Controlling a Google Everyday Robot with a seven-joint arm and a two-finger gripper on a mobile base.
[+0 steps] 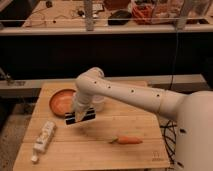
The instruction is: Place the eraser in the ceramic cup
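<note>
My gripper (80, 113) points down from the white arm over the left middle of the wooden table (100, 150). It is shut on the eraser (73, 119), a black block with pale stripes that hangs slightly tilted well above the boards, with its shadow beneath it. The ceramic cup (99, 104), small and whitish, stands just behind and to the right of the gripper. The arm partly hides the cup.
An orange-brown bowl (61, 101) sits at the table's back left, close to the gripper. A white tube (44, 137) lies near the front left edge. A carrot (128, 140) lies at the front middle. A dark shelf wall rises behind the table.
</note>
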